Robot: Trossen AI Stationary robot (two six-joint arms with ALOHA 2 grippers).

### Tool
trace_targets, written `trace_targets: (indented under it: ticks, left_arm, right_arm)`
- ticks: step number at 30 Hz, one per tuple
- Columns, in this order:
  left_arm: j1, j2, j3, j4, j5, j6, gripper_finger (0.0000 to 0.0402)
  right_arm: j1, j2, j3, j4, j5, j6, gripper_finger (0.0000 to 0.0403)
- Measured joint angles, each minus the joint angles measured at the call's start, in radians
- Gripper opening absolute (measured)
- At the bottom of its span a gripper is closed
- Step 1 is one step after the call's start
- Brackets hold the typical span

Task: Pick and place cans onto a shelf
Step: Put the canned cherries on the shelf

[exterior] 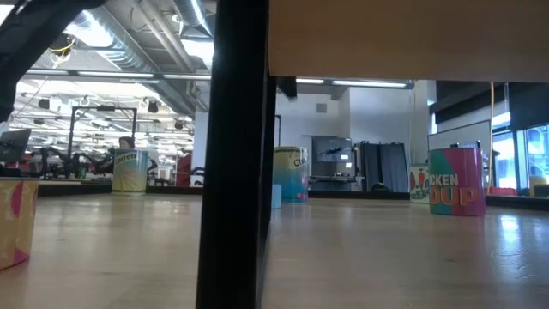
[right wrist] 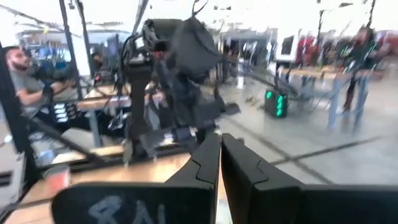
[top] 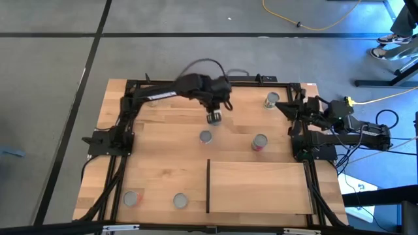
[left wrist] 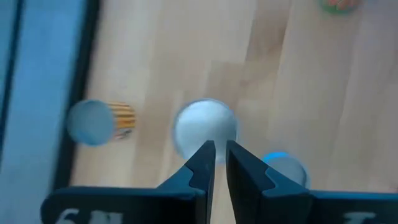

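Note:
Several cans stand upright on the wooden tabletop: one silver-topped can [top: 206,136] at the middle, a red-sided can [top: 259,142] to its right, one [top: 272,99] at the far right, and two [top: 132,198] [top: 179,200] near the front left. The shelf [top: 258,187] lies flat at the front right, its dark strip [top: 208,186] on its left edge. My left gripper [top: 213,118] hovers shut and empty just beyond the middle can; another can shows past the fingertips in the left wrist view [left wrist: 205,127]. My right gripper [right wrist: 220,146] is shut and moving in the air near the table's right edge [top: 307,111].
The black frame [top: 130,130] runs along the table's edges. In the low view the shelf's dark strip [exterior: 236,154] stands close to the camera, with cans [exterior: 292,174] [exterior: 455,180] behind it. People sit in the room beyond the table [right wrist: 25,81].

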Motion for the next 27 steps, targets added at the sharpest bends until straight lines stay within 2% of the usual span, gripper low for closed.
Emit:
trace_targets:
  ticks: [4, 7, 19, 22, 27]
  left_arm:
    - [0.007, -0.074, 0.051, -0.041, -0.044, -0.045, 0.0033]
    - [0.006, -0.138, 0.071, -0.073, -0.066, -0.070, 0.0033]
    - [0.001, -0.407, 0.073, -0.136, -0.096, -0.226, 0.0034]
    - [0.001, -0.460, 0.073, -0.152, -0.124, -0.235, 0.0034]
    - [0.006, -0.514, 0.073, -0.292, -0.142, -0.306, 0.0034]
  right_arm:
    - [0.000, 0.100, 0.066, 0.001, 0.055, -0.056, 0.0020]
    - [0.000, 0.218, 0.185, -0.089, 0.123, -0.061, 0.0020]
    - [-0.024, 0.778, 0.902, -0.658, 0.130, -0.018, 0.0020]
    - [-0.063, 0.906, 1.070, -0.830, 0.103, 0.041, 0.0020]
    - [-0.119, 1.106, 1.291, -1.043, -0.060, 0.062, 0.0020]
